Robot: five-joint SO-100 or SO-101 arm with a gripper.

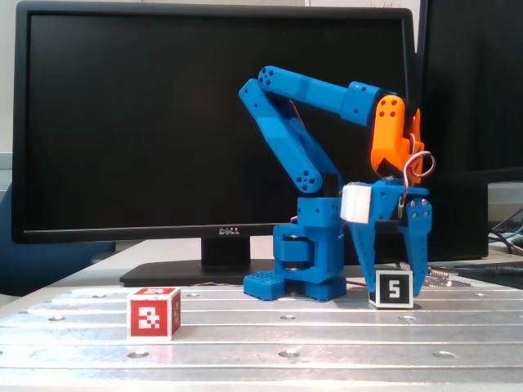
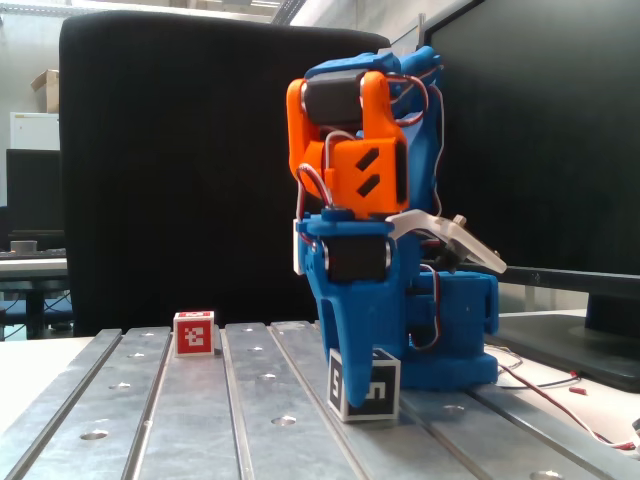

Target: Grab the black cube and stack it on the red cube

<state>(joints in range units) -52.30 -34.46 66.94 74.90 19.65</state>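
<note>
The black cube (image 1: 392, 289), with a white "5" marker, rests on the metal table at the right of a fixed view and shows in the other fixed view (image 2: 365, 386) at front centre. My blue gripper (image 1: 392, 282) points straight down over it, jaws open, one finger on each side of the cube and close to its faces. From the side in the other fixed view, the gripper (image 2: 350, 345) reaches down past the cube's top. The red cube (image 1: 154, 314) stands alone at the left, and further back in the other view (image 2: 194, 333).
The arm's blue base (image 1: 304, 269) stands just behind and left of the black cube. A Dell monitor (image 1: 212, 122) fills the background. The grooved metal table (image 1: 278, 343) stretches between the two cubes. Loose wires (image 2: 560, 400) lie at the right.
</note>
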